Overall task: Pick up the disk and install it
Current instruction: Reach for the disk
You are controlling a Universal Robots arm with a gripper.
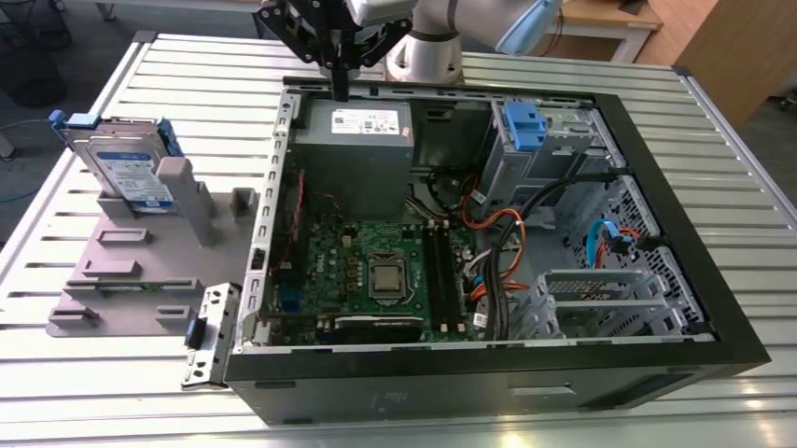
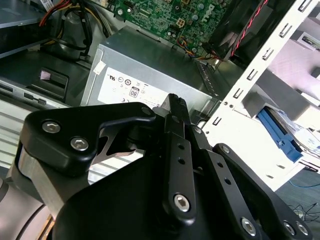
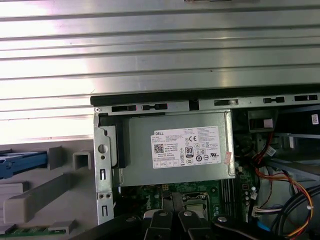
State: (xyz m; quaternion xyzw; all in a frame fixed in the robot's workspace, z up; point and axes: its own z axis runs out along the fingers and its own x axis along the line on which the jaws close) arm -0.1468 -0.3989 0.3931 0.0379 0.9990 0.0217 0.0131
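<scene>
- The fingers [image 1: 339, 82] are clenched together on nothing, poised just above the power supply [image 1: 361, 121] at the rim of the open computer case [image 1: 436, 383].
- The disk [image 1: 127, 173] stands upright in a grey fixture [image 1: 125, 271] on the surface [image 1: 722, 131], well apart from the fingers and outside the case.

Arm [image 1: 430, 47] bent at wrist; hand [image 1: 339, 91] points straight down, closed tight.
</scene>
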